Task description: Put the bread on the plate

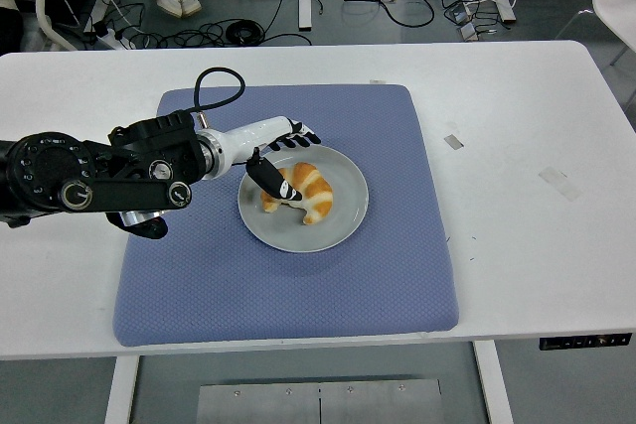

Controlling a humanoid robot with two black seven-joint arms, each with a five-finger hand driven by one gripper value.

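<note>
Bread rests on plate, frame centre. Left robot hand spread wide, holding nothing. Release step; retraction needed next.

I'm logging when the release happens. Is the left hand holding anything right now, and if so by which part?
Nothing: the left hand is open above the croissant lying on the plate.

Open table right of plate
</note>
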